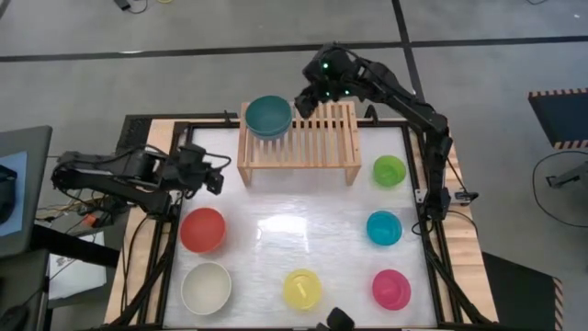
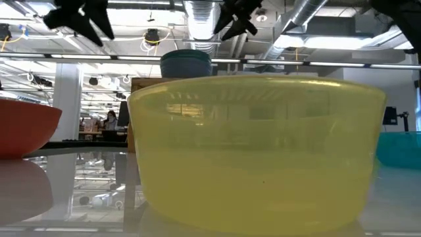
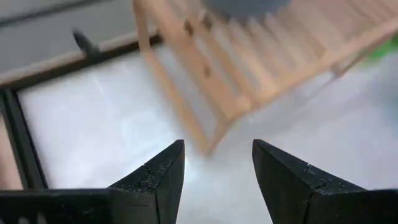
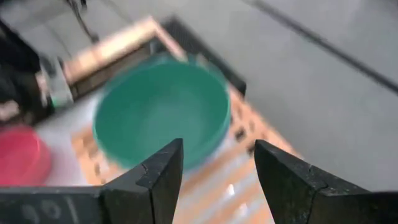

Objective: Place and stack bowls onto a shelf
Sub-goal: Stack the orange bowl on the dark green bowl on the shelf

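The light-wood shelf (image 1: pixel 308 138) stands at the table's far middle. On its left end sits a dark teal bowl (image 1: pixel 268 116), which seems nested in a slate blue bowl (image 3: pixel 242 5). My right gripper (image 1: pixel 303 99) hovers open just right of these bowls, above the shelf's far edge, and touches nothing. The teal bowl (image 4: pixel 163 112) lies ahead of its fingers. My left gripper (image 1: pixel 218 176) is open over the table's left part, pointing toward the shelf's left leg (image 3: pixel 186 93).
Loose bowls stand on the white tabletop: red (image 1: pixel 203 229), cream white (image 1: pixel 206 288), yellow (image 1: pixel 302 289), magenta (image 1: pixel 391 289), cyan (image 1: pixel 384 227), lime green (image 1: pixel 389 170). The yellow bowl (image 2: pixel 256 151) fills the low view. The shelf's middle and right slats (image 1: pixel 331 124) are bare.
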`<state>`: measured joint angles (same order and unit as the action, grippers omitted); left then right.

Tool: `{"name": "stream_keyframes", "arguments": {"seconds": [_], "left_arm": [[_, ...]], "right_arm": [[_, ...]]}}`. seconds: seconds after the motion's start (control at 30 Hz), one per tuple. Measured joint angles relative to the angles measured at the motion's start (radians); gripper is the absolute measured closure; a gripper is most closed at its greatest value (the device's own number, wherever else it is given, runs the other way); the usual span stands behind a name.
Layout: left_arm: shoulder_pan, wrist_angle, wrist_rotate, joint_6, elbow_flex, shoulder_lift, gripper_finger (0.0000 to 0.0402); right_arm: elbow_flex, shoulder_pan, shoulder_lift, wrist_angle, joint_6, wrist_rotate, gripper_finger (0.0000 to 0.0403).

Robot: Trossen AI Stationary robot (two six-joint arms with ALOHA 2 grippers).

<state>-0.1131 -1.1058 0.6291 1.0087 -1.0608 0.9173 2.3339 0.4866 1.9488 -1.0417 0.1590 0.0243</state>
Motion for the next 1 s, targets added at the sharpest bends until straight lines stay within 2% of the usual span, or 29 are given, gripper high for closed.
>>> {"name": "stream_keyframes", "arguments": {"seconds": [0.13, 0.33, 0.47, 0.57, 0.8, 0.9, 1.0], "left_arm": [[0.000, -0.003, -0.094, 0.026, 0.057, 0.000, 0.0229], [0.000, -0.005, -0.206, 0.046, 0.098, 0.000, 0.0229], [0.000, 0.004, -0.195, 0.052, 0.098, 0.006, 0.0229], [0.000, 0.005, -0.141, 0.048, 0.098, 0.011, 0.0229], [0.000, 0.040, -0.072, -0.088, 0.098, 0.041, 0.0229], [0.000, 0.077, -0.072, -0.146, 0.098, 0.056, 0.0229], [0.001, 0.097, -0.077, -0.139, 0.098, 0.079, 0.0229]], "right_arm": [[-0.001, -0.028, 0.000, -0.109, -0.023, 0.000, 0.0179], [-0.001, -0.119, 0.000, -0.167, -0.046, -0.025, 0.0179], [-0.002, -0.194, -0.013, -0.175, -0.047, -0.064, 0.0179], [-0.001, -0.256, -0.017, -0.160, -0.040, -0.085, 0.0179], [-0.009, -0.369, -0.015, -0.047, -0.005, -0.086, 0.0179], [-0.088, -0.417, -0.017, 0.069, 0.015, -0.087, 0.0179], [-0.164, -0.447, -0.016, 0.080, 0.016, -0.086, 0.0179]]}}
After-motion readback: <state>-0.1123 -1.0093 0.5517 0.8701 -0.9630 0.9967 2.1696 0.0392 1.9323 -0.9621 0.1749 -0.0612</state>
